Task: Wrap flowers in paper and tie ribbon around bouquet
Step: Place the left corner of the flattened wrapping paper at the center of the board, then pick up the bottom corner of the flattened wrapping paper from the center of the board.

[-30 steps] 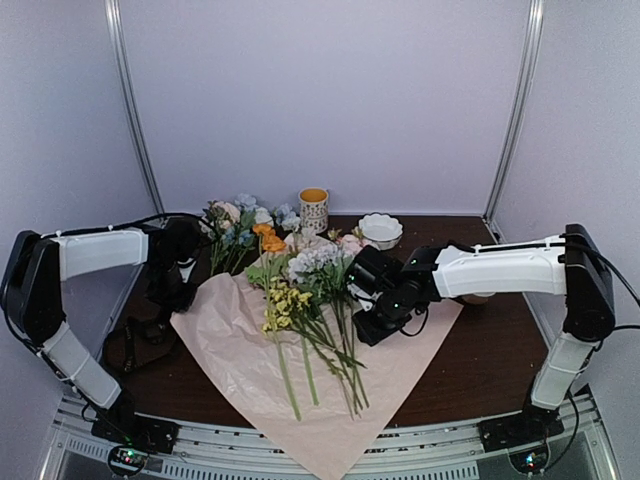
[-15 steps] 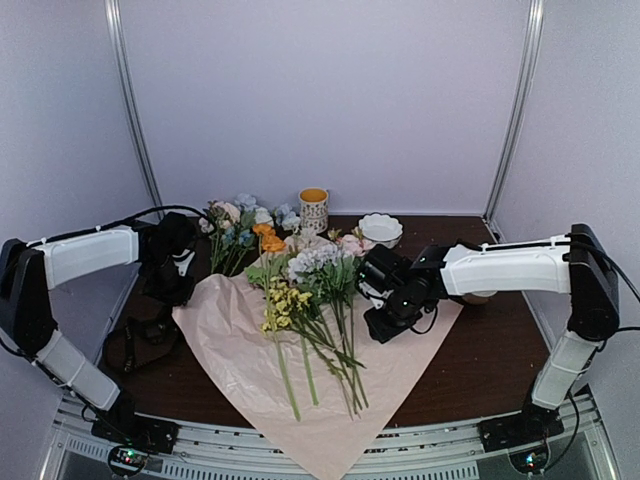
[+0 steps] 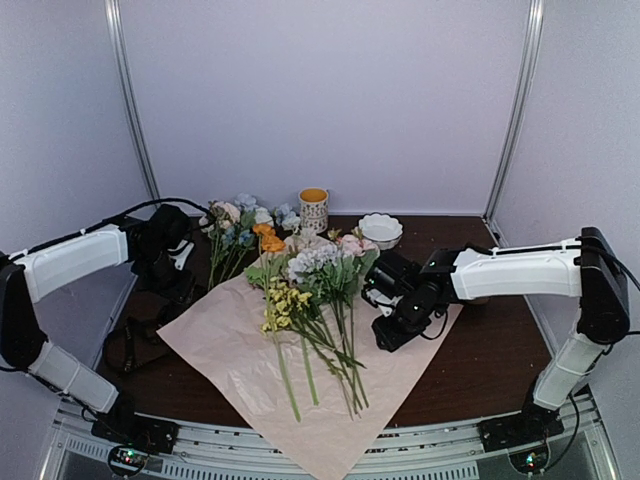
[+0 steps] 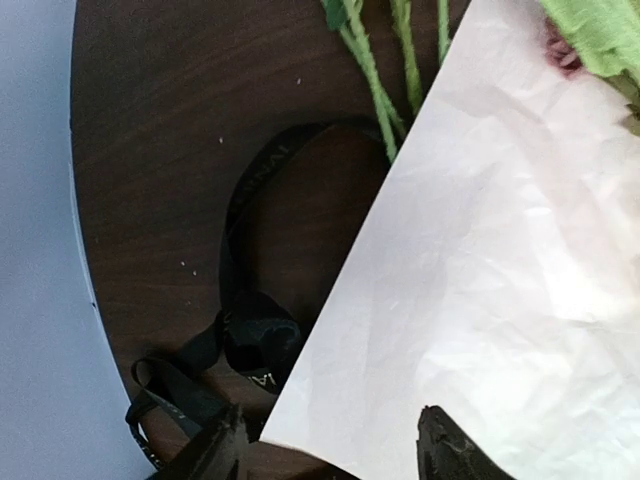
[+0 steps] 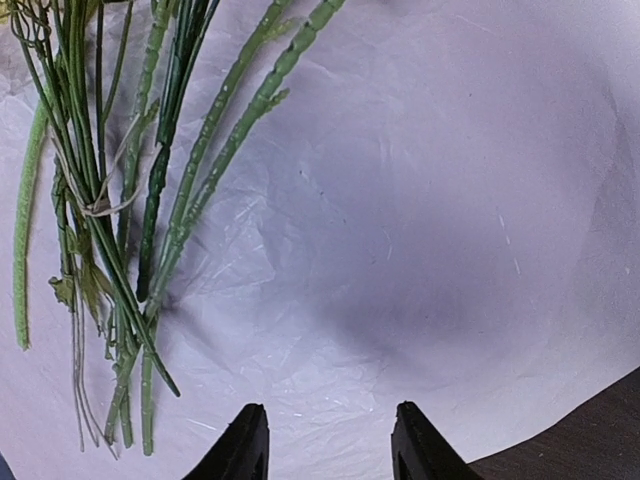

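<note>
The pink paper [image 3: 240,350] lies spread flat on the table. The flowers [image 3: 310,300] rest loose on it, blooms toward the back. No wrapped bouquet is in view. The black ribbon [image 3: 135,345] is heaped left of the sheet. My left gripper [image 3: 183,292] is open over the paper's left corner [image 4: 500,250], its jaws [image 4: 332,450] spread wide with the corner lying beneath them and the ribbon [image 4: 250,330] beside. My right gripper [image 3: 385,335] hovers open over bare paper [image 5: 420,200], to the right of the stems [image 5: 150,200], and its jaws [image 5: 328,440] hold nothing.
More flower stems [image 3: 235,225] lie at the back left. A patterned cup [image 3: 314,208] and a white bowl [image 3: 380,229] stand at the back. Dark table [image 5: 590,440] shows just past the paper's right edge. Booth walls close in on three sides.
My left gripper has opened and drawn back a little. The paper's left corner now lies flatter and further left. My right gripper has slid slightly right and opened a bit wider.
</note>
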{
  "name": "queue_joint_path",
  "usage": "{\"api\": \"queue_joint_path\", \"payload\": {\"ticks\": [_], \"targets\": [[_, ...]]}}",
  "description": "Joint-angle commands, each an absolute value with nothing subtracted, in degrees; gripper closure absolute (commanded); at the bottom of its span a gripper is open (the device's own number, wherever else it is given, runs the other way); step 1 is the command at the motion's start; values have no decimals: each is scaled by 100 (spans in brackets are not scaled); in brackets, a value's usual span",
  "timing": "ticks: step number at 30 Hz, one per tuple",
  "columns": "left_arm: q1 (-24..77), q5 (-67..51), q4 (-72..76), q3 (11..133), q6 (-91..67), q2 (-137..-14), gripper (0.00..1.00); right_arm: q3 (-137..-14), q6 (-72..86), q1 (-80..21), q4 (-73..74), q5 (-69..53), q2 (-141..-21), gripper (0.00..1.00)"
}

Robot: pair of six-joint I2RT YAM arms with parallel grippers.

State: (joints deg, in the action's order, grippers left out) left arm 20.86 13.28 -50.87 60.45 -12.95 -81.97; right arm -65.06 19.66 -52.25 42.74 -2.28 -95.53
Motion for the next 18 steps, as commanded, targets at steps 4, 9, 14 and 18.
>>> {"api": "queue_joint_path", "payload": {"ticks": [4, 9, 14, 18], "targets": [[4059, 1515, -4784, 6099, -135, -6821, 34, -6144, 2122, -5197, 3967, -821, -9359, 57], [5626, 598, -4105, 5272, 642, -5774, 31, -5880, 2183, -5199, 3890, -926, -9361, 57], [7308, 689, -3509, 4384, 1496, -5440, 26, -5470, 2371, -5214, 3475, -1038, -9082, 56], [8388, 1375, -3316, 4331, 2031, -6336, 26, -5354, 2421, -5343, 3250, -1153, -9002, 56]]}}
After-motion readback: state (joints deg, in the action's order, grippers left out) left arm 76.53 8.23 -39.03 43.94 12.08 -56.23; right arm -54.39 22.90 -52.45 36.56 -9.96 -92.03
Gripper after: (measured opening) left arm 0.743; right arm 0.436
